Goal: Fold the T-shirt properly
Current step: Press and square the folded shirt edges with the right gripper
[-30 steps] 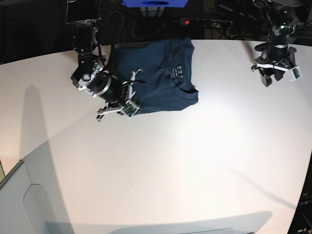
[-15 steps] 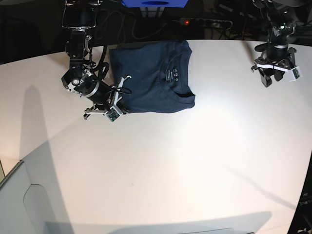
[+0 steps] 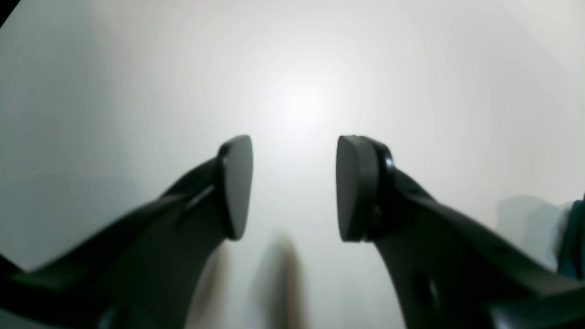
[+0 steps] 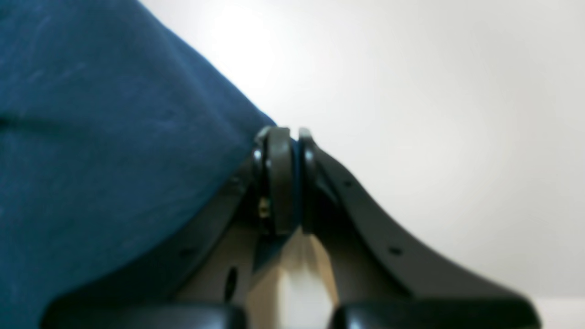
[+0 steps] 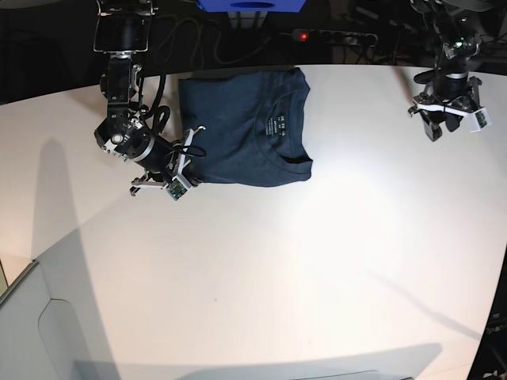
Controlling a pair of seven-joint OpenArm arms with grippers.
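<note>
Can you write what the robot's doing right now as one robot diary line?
right pincer: shut on T-shirt edge | left pincer: open, holding nothing | T-shirt: on table

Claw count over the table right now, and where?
2: the left claw, open, away from the T-shirt; the right claw, shut on the shirt's edge. None look hidden.

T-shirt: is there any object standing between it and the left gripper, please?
Nothing visible stands between them. From the left gripper to the T-shirt there is only bare white table, and the right gripper is on the shirt's far side.
</note>
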